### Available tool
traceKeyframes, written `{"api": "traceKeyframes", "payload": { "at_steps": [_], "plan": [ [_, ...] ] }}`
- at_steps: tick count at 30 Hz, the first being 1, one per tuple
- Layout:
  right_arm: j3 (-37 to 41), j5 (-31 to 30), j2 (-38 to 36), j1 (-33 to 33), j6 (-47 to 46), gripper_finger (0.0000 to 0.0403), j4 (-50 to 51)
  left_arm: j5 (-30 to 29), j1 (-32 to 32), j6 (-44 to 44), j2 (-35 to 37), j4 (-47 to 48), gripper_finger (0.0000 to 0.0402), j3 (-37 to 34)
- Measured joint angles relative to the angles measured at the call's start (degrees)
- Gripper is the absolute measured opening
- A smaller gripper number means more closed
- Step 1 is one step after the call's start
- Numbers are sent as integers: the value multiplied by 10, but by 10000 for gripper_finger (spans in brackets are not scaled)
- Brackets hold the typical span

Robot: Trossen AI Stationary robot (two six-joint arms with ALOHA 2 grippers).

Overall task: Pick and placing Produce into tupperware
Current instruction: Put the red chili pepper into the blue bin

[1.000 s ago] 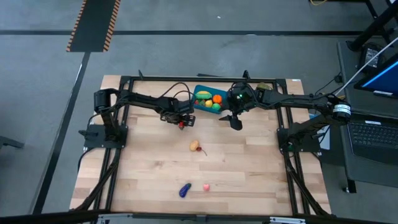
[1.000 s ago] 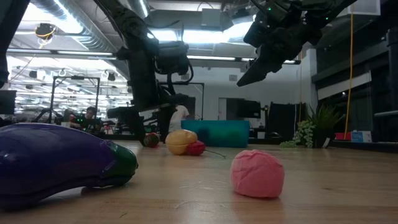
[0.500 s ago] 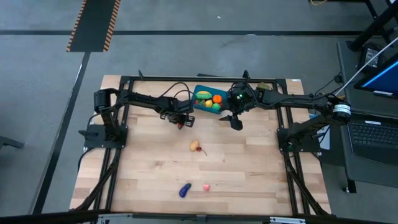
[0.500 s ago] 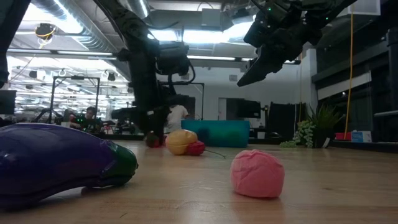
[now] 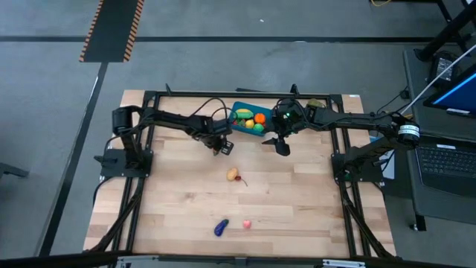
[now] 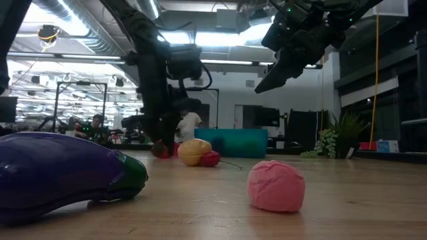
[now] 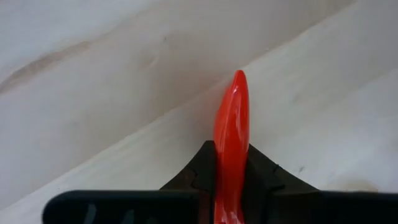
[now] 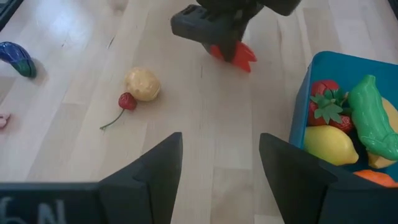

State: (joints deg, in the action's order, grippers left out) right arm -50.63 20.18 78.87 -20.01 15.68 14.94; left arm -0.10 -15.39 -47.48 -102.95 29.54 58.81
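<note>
Left wrist view shows your left gripper point(image 7: 231, 180) clamped on a red pepper point(image 7: 231, 143), so you're at the grasp step, just beside the teal tub point(image 5: 249, 119). The pepper's long axis runs straight out from between the fingers, tip pointing away from the wrist, low over the table point(image 5: 297, 201). Next move, I'd guess: lift clear and carry it over the tub rim. Your right gripper point(image 8: 221, 168) waits by the tub, half open, holding nothing.

Two dark jointed arms — black cable loops; right claw point(image 8: 219, 177) — blunt black fingers.
</note>
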Motion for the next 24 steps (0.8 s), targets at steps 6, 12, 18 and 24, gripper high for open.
{"api": "traceKeyframes", "payload": {
  "at_steps": [6, 12, 18, 24],
  "plan": [
    [0, 0, 0, 0, 0, 216, 3, -12, 0, 34, 45, 20, 32, -1],
    [0, 0, 0, 0, 0, 216, 7, -49, 2, 75, 122, 63, 32, -1],
    [51, 17, -23, -9, 10, 216, -38, -121, 13, 125, 205, 99, 32, 0],
    [117, 19, -118, -28, -26, 216, -71, -157, 24, 149, 298, 98, 32, -45]
  ]
}}
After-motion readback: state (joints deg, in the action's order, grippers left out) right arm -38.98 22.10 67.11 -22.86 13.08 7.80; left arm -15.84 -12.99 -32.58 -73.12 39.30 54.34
